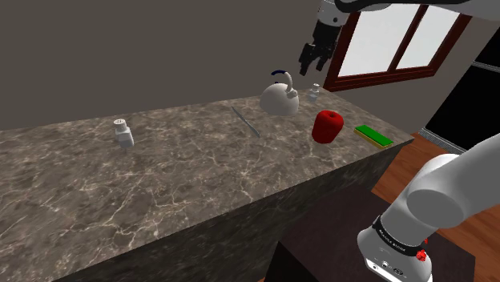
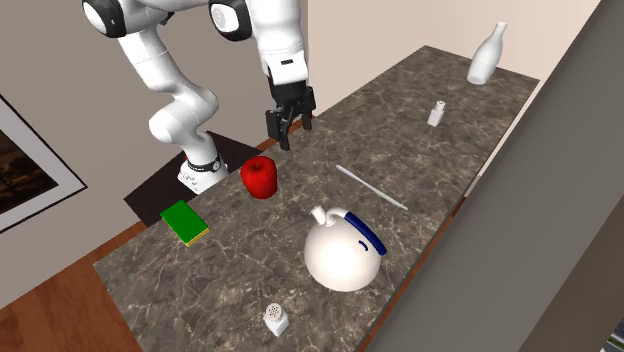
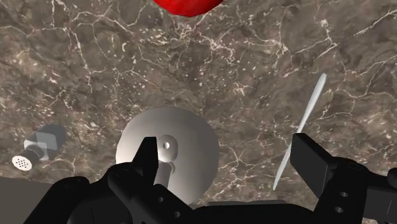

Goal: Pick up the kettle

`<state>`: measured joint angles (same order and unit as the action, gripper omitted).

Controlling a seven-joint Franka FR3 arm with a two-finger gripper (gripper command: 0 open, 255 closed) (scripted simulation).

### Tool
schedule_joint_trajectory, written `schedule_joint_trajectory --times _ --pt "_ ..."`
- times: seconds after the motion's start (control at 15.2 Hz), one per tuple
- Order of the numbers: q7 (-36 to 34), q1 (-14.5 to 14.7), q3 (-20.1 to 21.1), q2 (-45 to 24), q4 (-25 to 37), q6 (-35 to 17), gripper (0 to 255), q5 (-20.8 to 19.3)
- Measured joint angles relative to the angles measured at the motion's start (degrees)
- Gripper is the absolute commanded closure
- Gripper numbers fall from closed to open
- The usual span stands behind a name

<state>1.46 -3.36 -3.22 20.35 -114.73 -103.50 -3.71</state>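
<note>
The kettle (image 1: 279,98) is white and round with a blue handle, and it stands on the dark marble counter (image 1: 160,184) near the far edge. In the second exterior view the kettle (image 2: 343,250) sits toward the wall side of the counter (image 2: 420,150). My black gripper (image 1: 310,62) hangs open well above the counter, higher than the kettle and off to the shoulder view's right of it. In the wrist view the kettle (image 3: 184,143) lies far below, partly behind one finger, with the gripper (image 3: 226,149) holding nothing. From across the counter the gripper (image 2: 290,135) points downward.
A red apple (image 1: 327,126) and a green sponge (image 1: 374,134) lie near the counter's end. A small shaker (image 1: 314,92) stands beside the kettle, and a thin pale rod (image 1: 246,120) lies near it. A second small white shaker (image 1: 123,132) stands farther along, and a white vase (image 2: 487,55) at the far end.
</note>
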Motion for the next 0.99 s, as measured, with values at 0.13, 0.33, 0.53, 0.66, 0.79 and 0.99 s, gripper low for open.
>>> schedule_joint_trajectory --times 0.13,0.33,0.53,0.66,0.79,0.99 --pt "-0.3 -0.2 -0.6 -4.8 3.9 -0.5 0 0.8" --pt "0.7 -1.1 -2.3 -11.8 10.7 0.0 0 2.2" --pt "1.3 -2.0 -3.6 -18.8 17.8 0.9 0 3.9" --pt "1.4 -2.6 -4.2 -23.6 23.3 2.1 0 5.2" --pt "1.8 -3.5 -4.8 -29.0 29.1 3.1 0 6.7" --pt "2.0 -4.7 -5.4 -34.5 35.2 4.4 0 8.2"
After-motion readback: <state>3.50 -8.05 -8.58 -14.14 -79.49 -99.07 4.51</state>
